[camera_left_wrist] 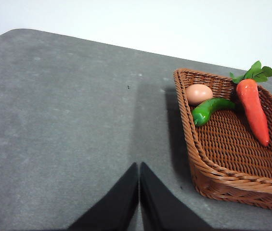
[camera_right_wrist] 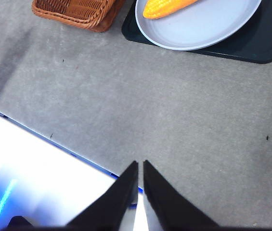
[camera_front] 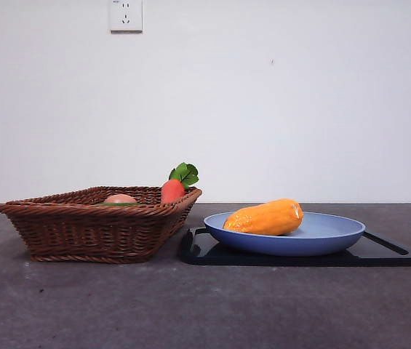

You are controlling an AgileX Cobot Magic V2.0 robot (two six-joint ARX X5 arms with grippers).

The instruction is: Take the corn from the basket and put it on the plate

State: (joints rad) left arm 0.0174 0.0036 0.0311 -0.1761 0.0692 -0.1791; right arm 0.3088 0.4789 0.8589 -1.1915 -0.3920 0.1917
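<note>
Left gripper [camera_left_wrist: 139,202] pinched closed, empty, parked over bare table beside basket [camera_left_wrist: 208,178]. Corn [camera_front: 265,217] already lying on plate [camera_front: 336,236], long axis across front view. Right gripper [camera_right_wrist: 139,192] also closed, empty, nearer plate, well short of it.

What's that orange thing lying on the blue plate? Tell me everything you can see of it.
It is the corn, a glossy orange-yellow toy cob that looks like plastic, with rows of kernels showing in the right wrist view. It is thick and rounded at one end and narrower at the end toward the basket. It lies on its side in the plate, toward the basket side, touching only the plate. No gripper is near it.
</note>
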